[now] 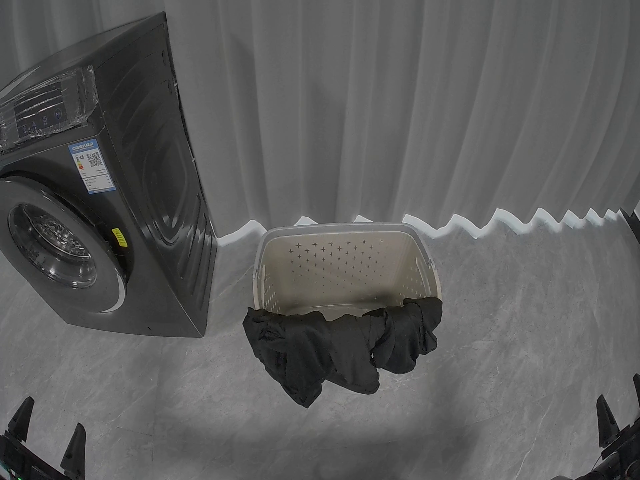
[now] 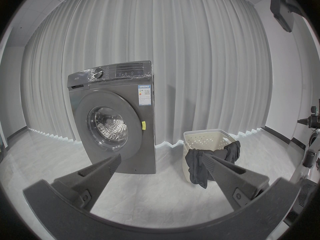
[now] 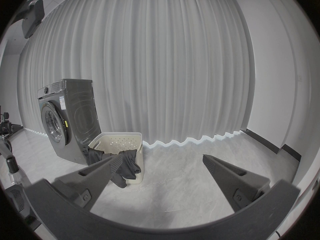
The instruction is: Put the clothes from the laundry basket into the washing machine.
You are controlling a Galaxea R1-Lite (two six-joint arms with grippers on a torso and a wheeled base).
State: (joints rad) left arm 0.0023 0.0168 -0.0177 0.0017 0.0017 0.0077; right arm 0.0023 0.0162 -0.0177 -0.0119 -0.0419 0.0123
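Clothes (image 1: pixel 333 351), dark, limp, over perforated laundry basket (image 1: pixel 347 229)

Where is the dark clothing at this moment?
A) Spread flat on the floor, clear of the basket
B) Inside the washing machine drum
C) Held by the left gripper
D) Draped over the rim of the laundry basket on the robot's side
D: the dark clothing hangs over the rim of the laundry basket that faces the robot, with part of it trailing down the outer wall.

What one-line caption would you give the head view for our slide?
Dark clothes hang over the near rim of the laundry basket, beside the washing machine.
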